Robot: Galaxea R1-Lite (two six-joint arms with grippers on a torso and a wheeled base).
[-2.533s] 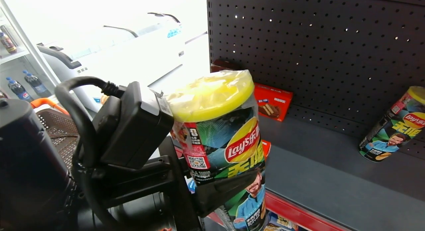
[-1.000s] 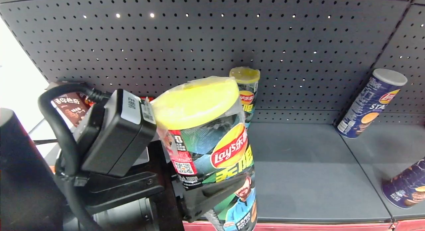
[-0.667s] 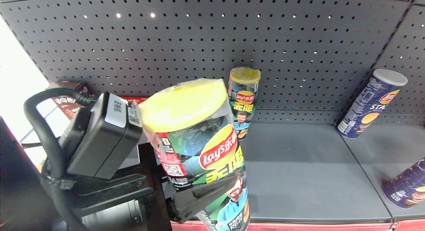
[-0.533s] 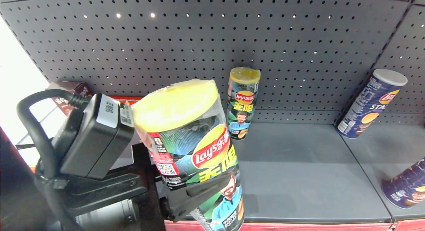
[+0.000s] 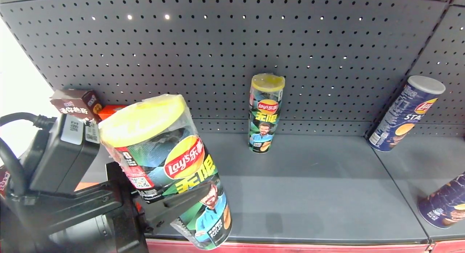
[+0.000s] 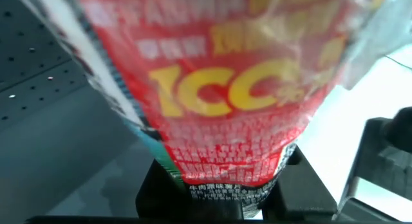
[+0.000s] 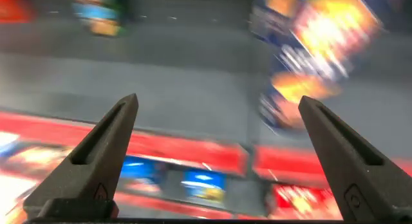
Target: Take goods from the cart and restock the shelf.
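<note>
Chip can point(image 5: 170, 165) clamped in left gripper point(image 5: 165, 209), tilted above the front left of the shelf point(image 5: 327, 195).
Right gripper point(image 7: 222, 153) hung with fingers apart; a matching can point(image 5: 265, 113) stood upright by the pegboard point(image 5: 218, 45).

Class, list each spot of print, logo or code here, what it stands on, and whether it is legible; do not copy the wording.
Nearest yellow-lidded crisp tube: red oval logo, yellow characters, square code; legible.
Upright yellow-lidded crisp tube at the pegboard: same logo and characters; legible.
Leaning navy crisp tube: logo and white word; legible.
Brown cardboard carton: white characters; small but legible.
Right wrist view: all print blurred.
</note>
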